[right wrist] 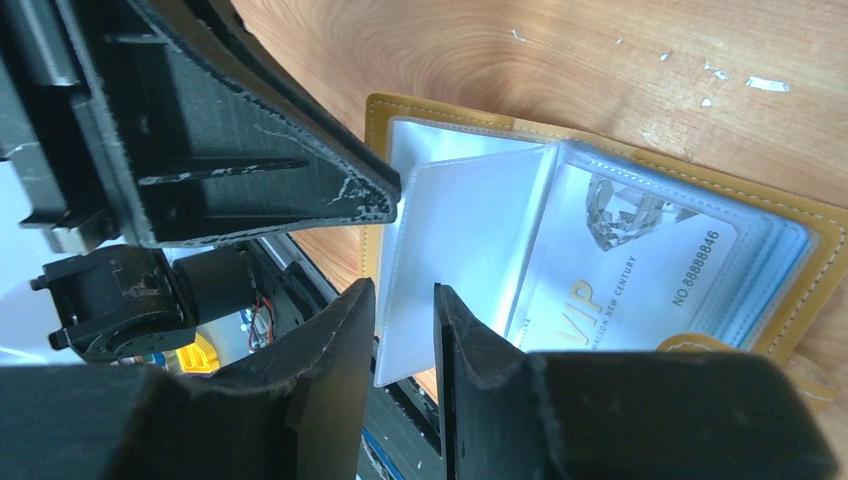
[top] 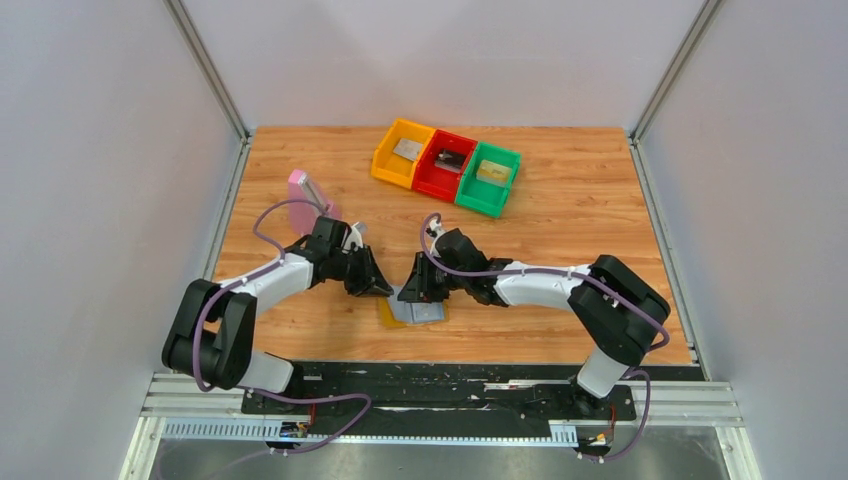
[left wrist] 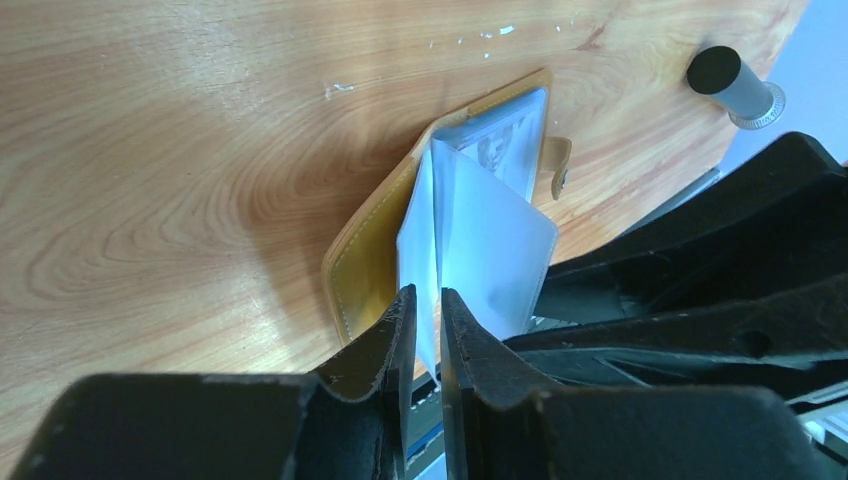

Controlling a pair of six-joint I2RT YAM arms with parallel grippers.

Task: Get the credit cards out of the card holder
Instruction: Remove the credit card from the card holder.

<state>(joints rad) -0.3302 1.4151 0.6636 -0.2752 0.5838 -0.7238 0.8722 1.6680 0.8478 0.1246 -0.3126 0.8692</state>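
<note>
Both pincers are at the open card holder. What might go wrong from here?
1. The left pincer is slightly open around a clear sleeve, not a card; pulling may lift the whole card holder.
2. The VIP card lies inside its pocket, while the right pincer straddles a blank sleeve page, so it may close on plastic only.

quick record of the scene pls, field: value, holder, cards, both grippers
card holder: lying open between the grippers
left gripper: slightly open around an upright clear sleeve of the holder
right gripper: jaws apart, straddling a sleeve
inside holder: VIP card, sleeved
in bins: grey card in orange bin, dark card in red bin, golden card in green bin
other: pink block, far left
</note>
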